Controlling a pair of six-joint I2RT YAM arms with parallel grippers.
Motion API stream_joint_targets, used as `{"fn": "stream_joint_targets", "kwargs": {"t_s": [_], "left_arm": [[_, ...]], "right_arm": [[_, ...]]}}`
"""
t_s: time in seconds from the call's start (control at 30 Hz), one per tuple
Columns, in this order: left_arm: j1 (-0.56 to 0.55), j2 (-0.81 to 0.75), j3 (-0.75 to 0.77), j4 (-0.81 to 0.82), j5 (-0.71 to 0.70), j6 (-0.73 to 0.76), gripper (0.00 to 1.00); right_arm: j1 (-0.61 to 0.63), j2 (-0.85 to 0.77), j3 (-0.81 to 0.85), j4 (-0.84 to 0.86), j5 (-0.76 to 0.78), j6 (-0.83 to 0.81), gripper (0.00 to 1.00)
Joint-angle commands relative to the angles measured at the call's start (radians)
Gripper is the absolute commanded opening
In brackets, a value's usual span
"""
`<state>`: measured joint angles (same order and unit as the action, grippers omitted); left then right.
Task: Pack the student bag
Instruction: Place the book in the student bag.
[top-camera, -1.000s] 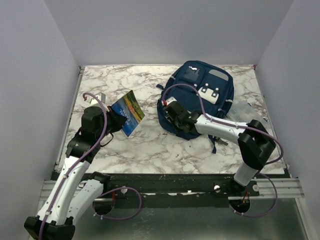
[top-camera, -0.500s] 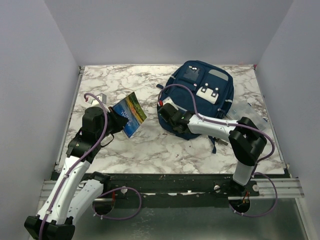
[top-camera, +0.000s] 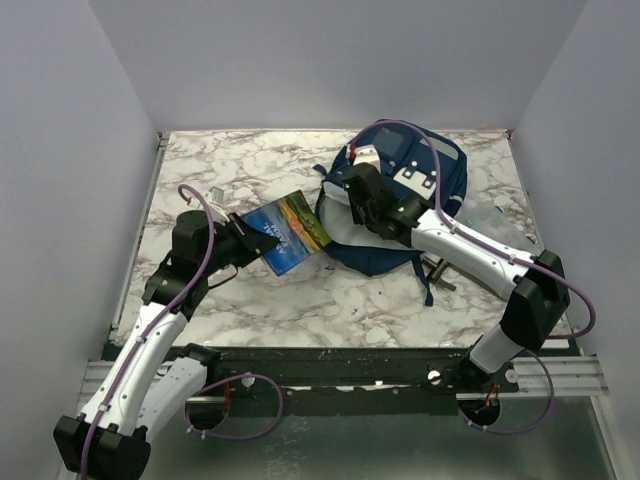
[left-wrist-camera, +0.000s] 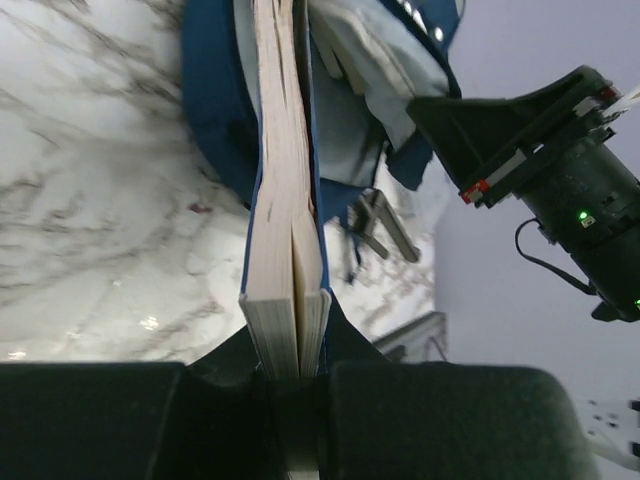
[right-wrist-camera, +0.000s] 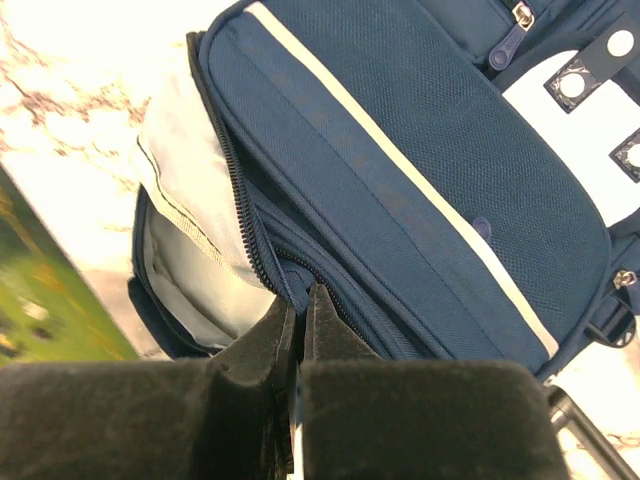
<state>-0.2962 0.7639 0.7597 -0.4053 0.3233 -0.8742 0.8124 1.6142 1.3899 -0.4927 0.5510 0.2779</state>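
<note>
Book (top-camera: 290, 232) moved nearer the student bag (right-wrist-camera: 400, 180) pinched by right pincer (right-wrist-camera: 298, 305).

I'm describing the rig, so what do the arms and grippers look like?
The left arm and right arm have white shells, black joints and black bases. A purple cable loops along each. The left gripper and right gripper are blocky and black; the right one's body shows a green light.
</note>
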Motion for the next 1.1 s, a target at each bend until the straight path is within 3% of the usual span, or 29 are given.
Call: {"fn": "stream_joint_targets", "kwargs": {"t_s": [0.0,0.2,0.4,0.6,1.07], "left_arm": [[0.005,0.070,-0.060,0.263,0.233,-0.238,0.00],[-0.002,0.198,-0.122,0.485,0.353,-0.426,0.00],[-0.052,0.294,-0.131,0.670,0.360,-0.514,0.00],[-0.118,0.432,-0.113,0.841,0.306,-0.600,0.00],[-0.188,0.737,0.089,1.000,0.128,-0.604,0.00]], "right_arm": [[-0.034,-0.100,0.038,0.162,-0.098,0.124,0.00],[-0.081,-0.099,0.094,0.174,-0.171,0.161,0.01],[-0.093,-0.084,0.133,0.185,-0.206,0.180,0.01],[-0.095,-0.089,0.163,0.193,-0.235,0.198,0.01],[-0.099,-0.091,0.211,0.182,-0.269,0.207,0.01]]}}
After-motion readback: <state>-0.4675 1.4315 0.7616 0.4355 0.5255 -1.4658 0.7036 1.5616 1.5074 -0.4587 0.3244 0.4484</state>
